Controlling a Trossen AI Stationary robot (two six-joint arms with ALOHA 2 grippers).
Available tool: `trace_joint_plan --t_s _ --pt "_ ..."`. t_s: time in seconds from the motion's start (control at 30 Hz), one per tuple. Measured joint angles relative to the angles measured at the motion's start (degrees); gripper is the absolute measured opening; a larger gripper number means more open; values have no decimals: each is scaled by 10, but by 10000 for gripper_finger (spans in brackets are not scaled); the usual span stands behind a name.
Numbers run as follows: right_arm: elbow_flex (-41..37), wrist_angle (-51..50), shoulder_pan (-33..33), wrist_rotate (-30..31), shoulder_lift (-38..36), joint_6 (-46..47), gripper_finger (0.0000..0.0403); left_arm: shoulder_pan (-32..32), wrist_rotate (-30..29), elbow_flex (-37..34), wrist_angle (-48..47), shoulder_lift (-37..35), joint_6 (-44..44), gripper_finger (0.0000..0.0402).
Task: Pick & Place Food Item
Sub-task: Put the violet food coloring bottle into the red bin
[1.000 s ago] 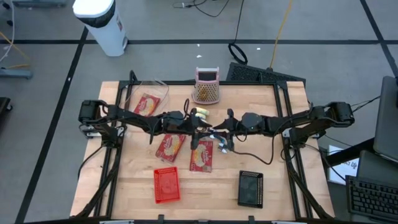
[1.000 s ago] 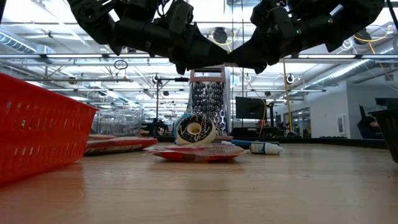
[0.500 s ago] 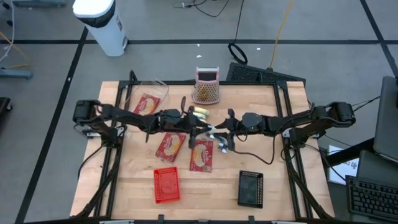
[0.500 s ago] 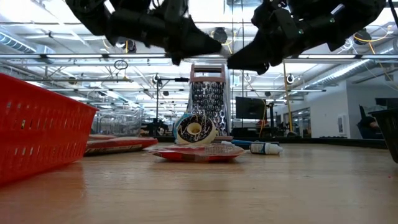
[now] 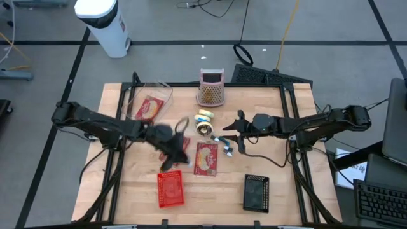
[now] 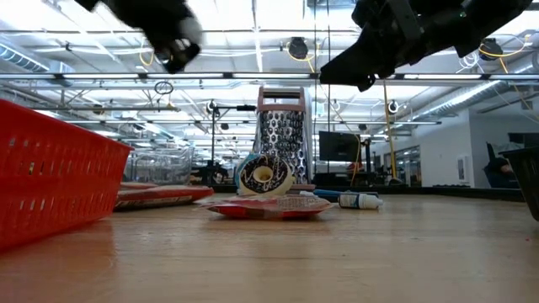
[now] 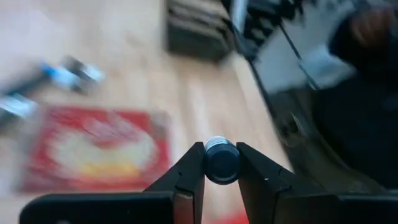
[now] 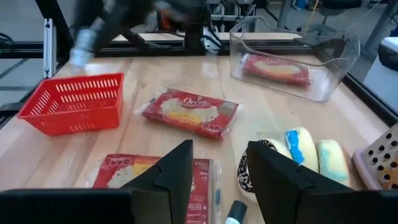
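Presently, over the tabletop (image 5: 280, 184), left of centre and toward the front edge, my left hand (image 5: 170, 154) hangs just behind the red basket (image 5: 170, 189), clenched on a small dark cylinder (image 7: 221, 163). It is carried clear of the wood.

My right hand (image 8: 217, 163) waits near the middle, released, nothing in it.

Handling, my judgement: light and stiff. The round, smooth wall may roll or slip between flat fingers. Best hold is across the body below the end, as now, with modest squeeze.

Look: dark barrel with a pale rim at the visible end. Its length is hidden.
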Motion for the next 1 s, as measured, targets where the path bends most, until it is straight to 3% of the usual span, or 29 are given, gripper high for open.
trace_joint_plan --t_s 0.23,0.4,0.8,1.0 --pt "0 3 0 0 -1 -1 139 -155 -80 -1 -72 18 -148 79" --pt "0 3 0 1 -1 -2 139 -217 -148 0 -71 41 -203 80" --pt "0 3 0 0 -1 -14 141 -226 -136 0 -100 83 -325 83" --pt "0 3 0 -1 -1 -1 141 -213 -125 0 -123 83 -356 120"
